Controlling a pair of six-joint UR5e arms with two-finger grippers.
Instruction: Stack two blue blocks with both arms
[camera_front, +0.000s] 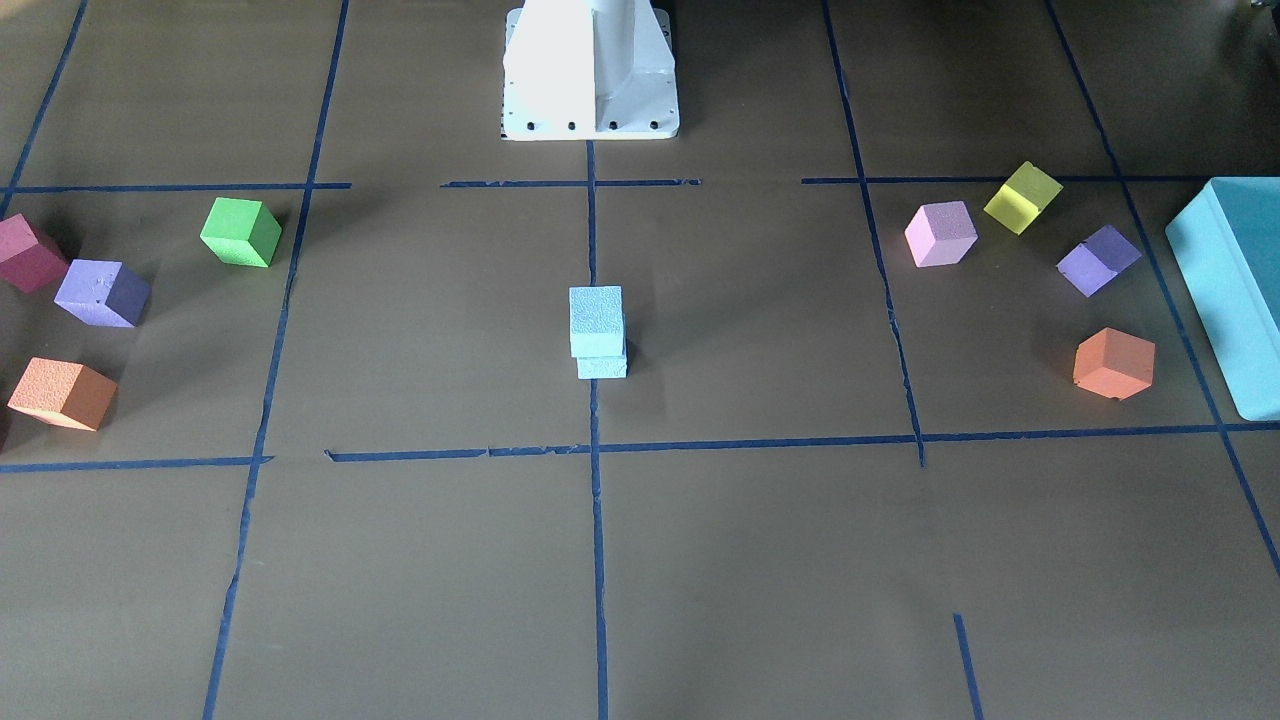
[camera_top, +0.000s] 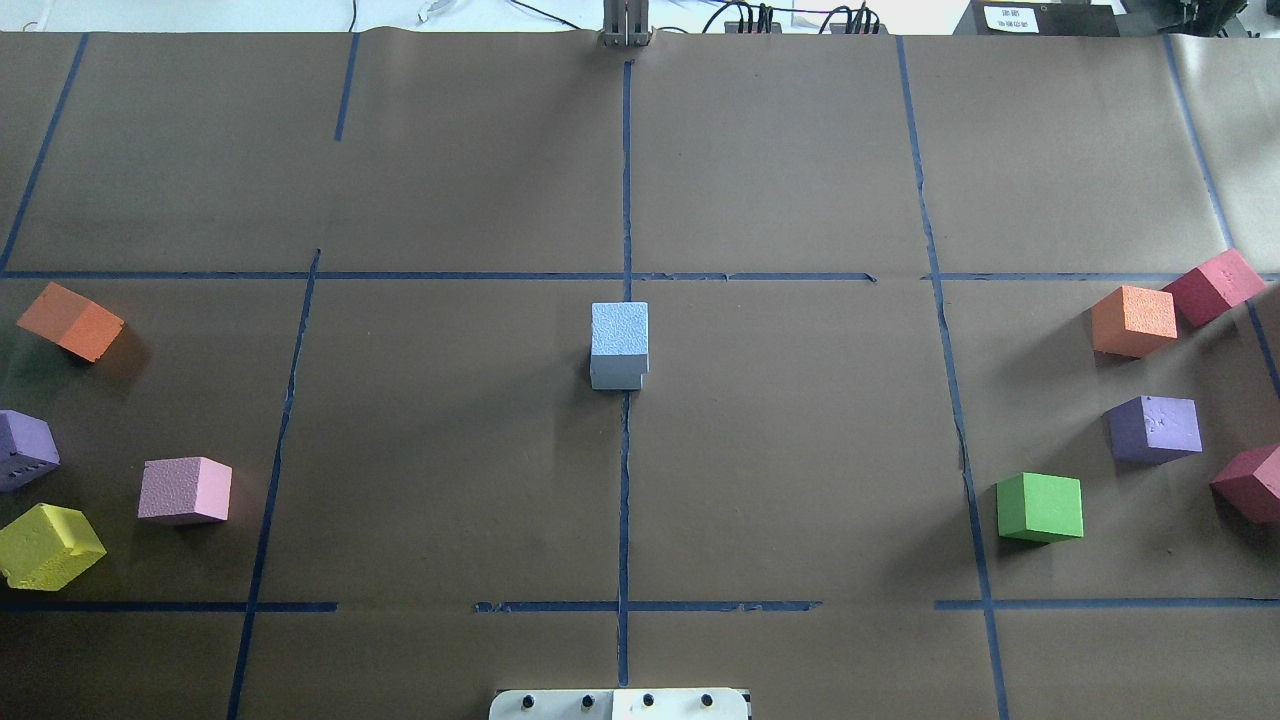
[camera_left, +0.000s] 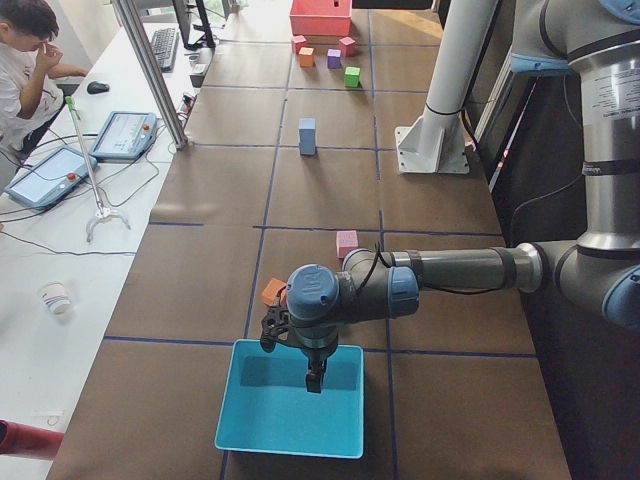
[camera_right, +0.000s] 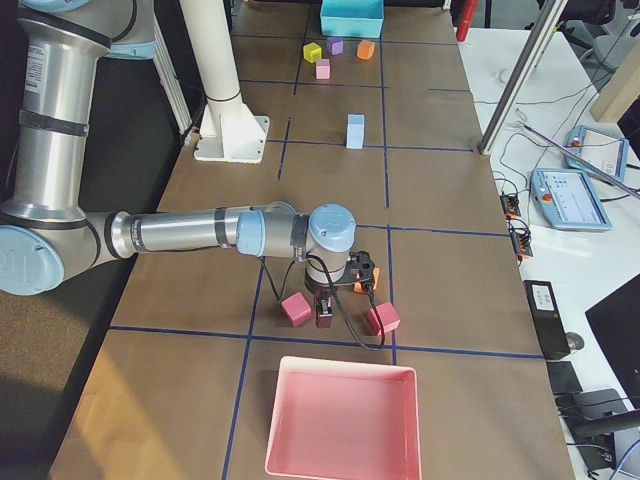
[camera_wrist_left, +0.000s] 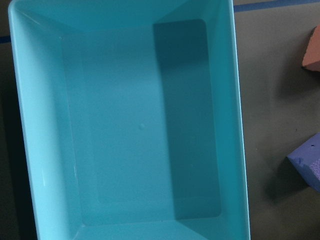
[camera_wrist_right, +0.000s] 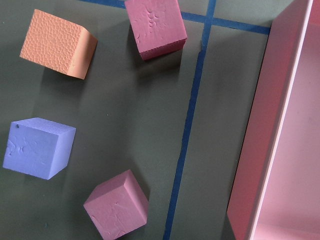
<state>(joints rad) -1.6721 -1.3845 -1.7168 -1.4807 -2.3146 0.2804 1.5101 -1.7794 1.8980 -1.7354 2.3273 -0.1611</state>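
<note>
Two pale blue blocks stand stacked on the centre tape line: the upper one (camera_front: 596, 320) (camera_top: 619, 330) rests on the lower one (camera_front: 602, 367) (camera_top: 614, 379). The stack also shows in the side views (camera_left: 307, 136) (camera_right: 355, 131). No gripper is near it. My left gripper (camera_left: 313, 380) hangs over the turquoise box (camera_left: 290, 400) at the table's left end. My right gripper (camera_right: 325, 318) hangs between two red cubes (camera_right: 295, 309) near the pink tray (camera_right: 340, 420). Both show only in the side views, so I cannot tell whether they are open or shut.
On my left lie orange (camera_top: 70, 321), purple (camera_top: 25, 449), pink (camera_top: 185, 490) and yellow (camera_top: 48, 546) cubes. On my right lie orange (camera_top: 1133, 320), red (camera_top: 1213, 285), purple (camera_top: 1155, 428), green (camera_top: 1040, 507) and red (camera_top: 1250, 484) cubes. The white pedestal (camera_front: 590, 70) stands behind the stack.
</note>
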